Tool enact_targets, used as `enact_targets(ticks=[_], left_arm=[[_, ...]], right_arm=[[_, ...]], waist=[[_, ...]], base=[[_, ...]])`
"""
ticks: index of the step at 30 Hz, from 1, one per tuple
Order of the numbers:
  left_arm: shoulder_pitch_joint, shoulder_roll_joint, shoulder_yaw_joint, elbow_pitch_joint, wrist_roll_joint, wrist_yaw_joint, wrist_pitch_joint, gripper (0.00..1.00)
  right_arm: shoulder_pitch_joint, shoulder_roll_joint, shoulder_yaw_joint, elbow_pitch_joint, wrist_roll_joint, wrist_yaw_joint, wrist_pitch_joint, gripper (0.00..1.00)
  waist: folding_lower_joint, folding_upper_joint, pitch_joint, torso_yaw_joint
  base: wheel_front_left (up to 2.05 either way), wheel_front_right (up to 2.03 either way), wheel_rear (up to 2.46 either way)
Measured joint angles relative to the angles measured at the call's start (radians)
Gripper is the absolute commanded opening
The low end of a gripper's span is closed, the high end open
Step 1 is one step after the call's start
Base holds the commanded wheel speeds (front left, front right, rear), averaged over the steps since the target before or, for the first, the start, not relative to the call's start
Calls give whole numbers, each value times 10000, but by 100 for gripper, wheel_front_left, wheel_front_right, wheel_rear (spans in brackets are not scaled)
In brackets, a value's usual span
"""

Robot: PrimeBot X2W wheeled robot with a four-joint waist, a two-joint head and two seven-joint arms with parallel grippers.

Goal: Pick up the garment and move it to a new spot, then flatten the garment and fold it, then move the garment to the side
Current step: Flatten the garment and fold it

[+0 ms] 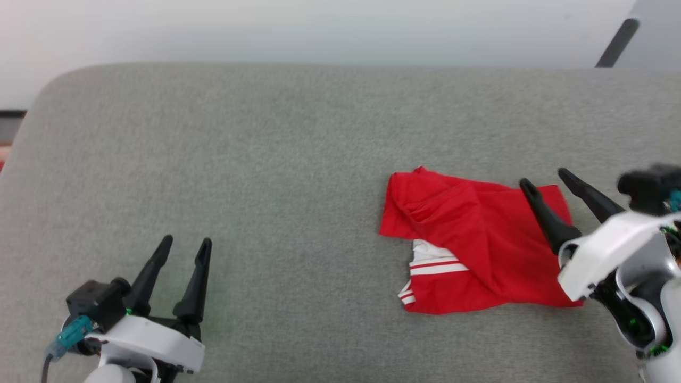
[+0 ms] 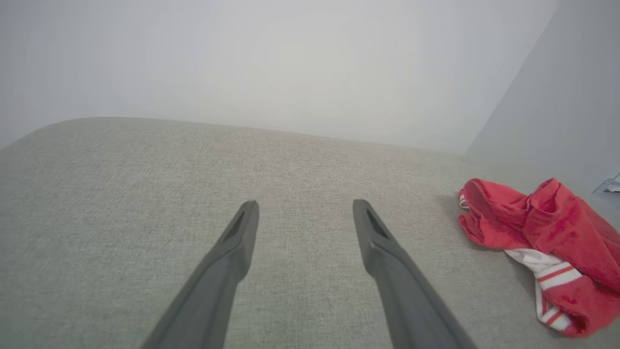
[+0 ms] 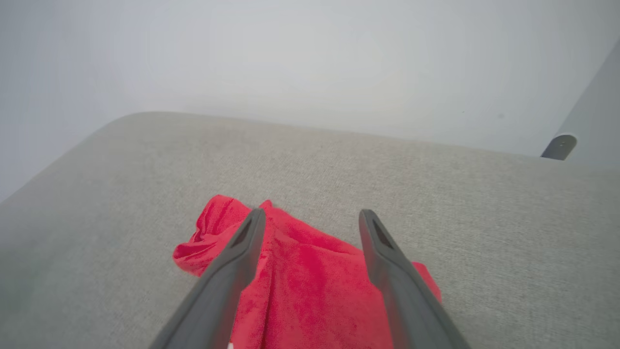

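**LEFT TOOL SPREAD OVER BARE FABRIC, RIGHT TOOL SPREAD OVER RED JERSEY SHIRT**

Far left, head view: left tool [image 1: 187, 241] low at near-left of grey fabric worktop [image 1: 266, 133]. Fingers spread wide, nothing between them, tips pointing away from the robot. Left wrist view: bare grey fabric under the gap of the left tool [image 2: 305, 203], well apart from the shirt, which sits off at the right edge.

Centre-right: red jersey shirt [image 1: 479, 239] lying on right half of worktop, loosely folded and rumpled, not flat. Red layer draped over the top with a raised fold at far-left corner. White sleeve [image 1: 433, 263] with red-and-white striped trim poking out at near-left edge.

Right: right tool [image 1: 544, 178] at the shirt's right side, fingers spread. Left finger over red cloth, right finger over grey fabric just beside the shirt's far-right corner. Right wrist view: red cloth below and between both fingers of the right tool [image 3: 312, 213], no pinch on it. Not touching cloth: hovering.

Far upper right: dark slanted bar [image 1: 617, 42] beyond worktop's far edge, against pale wall [image 1: 319, 26].
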Motion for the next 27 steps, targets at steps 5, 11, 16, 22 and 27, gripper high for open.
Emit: enact_targets(ticks=[5, 11, 16, 22, 27], left_arm=[[231, -65, 61, 215, 21, 0, 0, 100], [576, -153, 284, 276, 311, 2, 2, 100], [1015, -341, 688, 199, 671, 0, 2, 100], [1681, -474, 1122, -38, 1060, 0, 0, 100], [2218, -491, 1383, -303, 1306, 0, 0, 100]], right_arm=[[683, -54, -288, 407, -2, 0, -1411, 100], [1510, -15, -566, 784, -29, 0, -2752, 100], [2203, -15, -648, 947, 134, 0, -3459, 100], [3071, -96, -880, 869, 242, 0, -3881, 100], [3573, -86, -1221, 562, 132, 0, -3981, 100]], waist=[[0, 0, -417, -243], [0, 0, -918, -408], [0, 0, -1284, -440], [0, 0, -1655, -362], [0, 0, -1851, -241]], base=[[0, 0, 0], [0, 0, 0], [0, 0, 0], [0, 0, 0], [0, 0, 0]])
